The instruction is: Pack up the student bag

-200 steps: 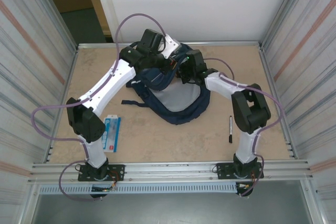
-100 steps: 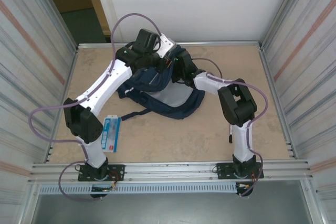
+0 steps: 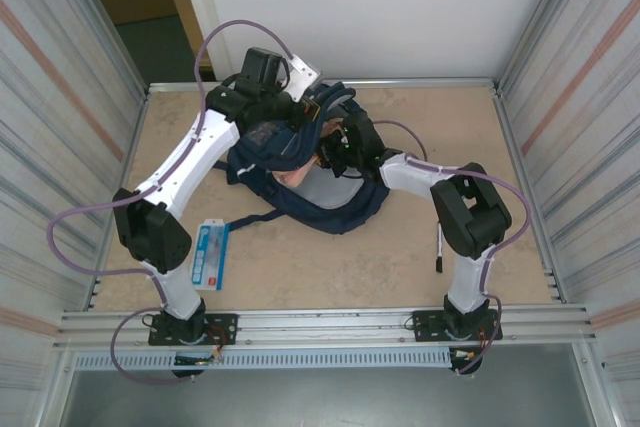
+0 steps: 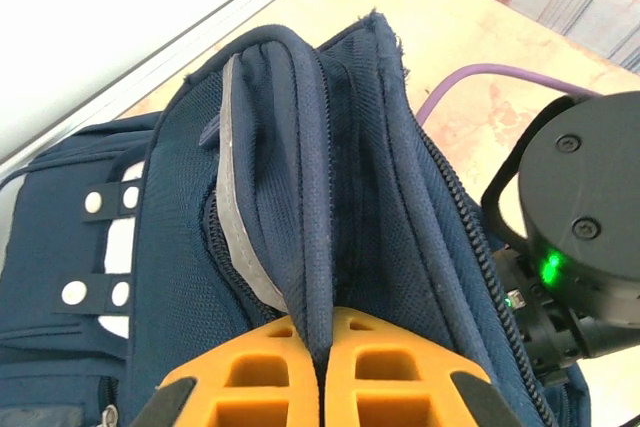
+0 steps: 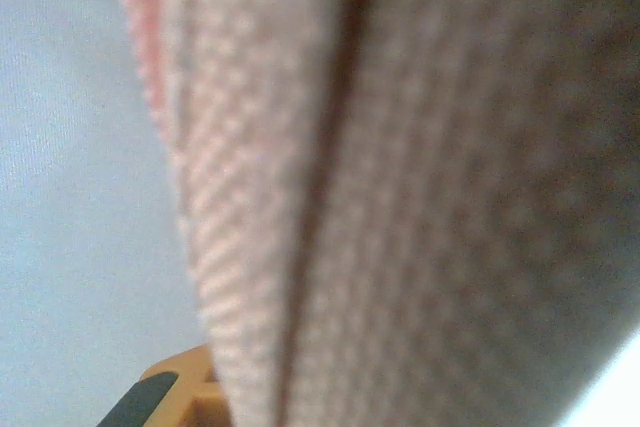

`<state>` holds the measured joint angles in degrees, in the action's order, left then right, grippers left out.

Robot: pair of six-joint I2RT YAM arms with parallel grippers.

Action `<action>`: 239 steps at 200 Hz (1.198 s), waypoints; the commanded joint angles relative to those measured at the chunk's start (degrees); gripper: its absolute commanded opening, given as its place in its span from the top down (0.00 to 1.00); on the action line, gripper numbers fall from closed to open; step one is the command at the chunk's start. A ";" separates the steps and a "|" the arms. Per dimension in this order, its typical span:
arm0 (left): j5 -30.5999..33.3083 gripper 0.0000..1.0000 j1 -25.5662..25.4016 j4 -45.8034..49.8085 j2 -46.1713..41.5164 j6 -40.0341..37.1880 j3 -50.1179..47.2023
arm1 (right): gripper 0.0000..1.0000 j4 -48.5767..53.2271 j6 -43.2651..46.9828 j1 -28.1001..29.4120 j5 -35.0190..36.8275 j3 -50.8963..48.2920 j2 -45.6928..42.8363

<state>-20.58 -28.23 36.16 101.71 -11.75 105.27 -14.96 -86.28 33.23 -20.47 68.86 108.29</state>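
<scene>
Navy bag (image 3: 345,215) lies towards the back of the worktop (image 3: 480,127), mouth up. Over the last second the left pincer (image 4: 322,325), clamped shut on the mouth's rim, has hauled that rim up and back-left, and the bag has slid with it. The right pincer (image 3: 326,153) has meanwhile dipped into the gap, where pink now shows. Its wrist camera is pressed against a pink woven pouch (image 5: 420,197), pale lining beside it. One orange finger (image 5: 185,397) peeks in at the bottom, so whether it grips or has let go I cannot tell. The pouch looks nearly delivered. A pen (image 3: 438,245) and a blue-white pack (image 3: 212,253) wait on the worktop.
</scene>
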 commanded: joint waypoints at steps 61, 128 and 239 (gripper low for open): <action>-13.92 1.00 -2.79 -10.66 -6.47 -1.45 2.24 | 0.75 -5.86 2.17 -0.08 1.79 15.63 15.96; -12.45 1.00 -2.71 -12.48 -8.12 -0.56 -0.42 | 0.91 -5.59 -3.15 -2.99 9.66 17.55 20.49; -10.18 1.00 -2.77 -17.24 -8.88 4.33 -5.97 | 0.95 0.96 -18.01 1.97 38.94 18.31 18.40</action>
<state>-26.50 -29.98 27.55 98.70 -8.93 98.63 -17.72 -97.10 34.74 9.21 85.60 127.00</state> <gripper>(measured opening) 0.053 0.089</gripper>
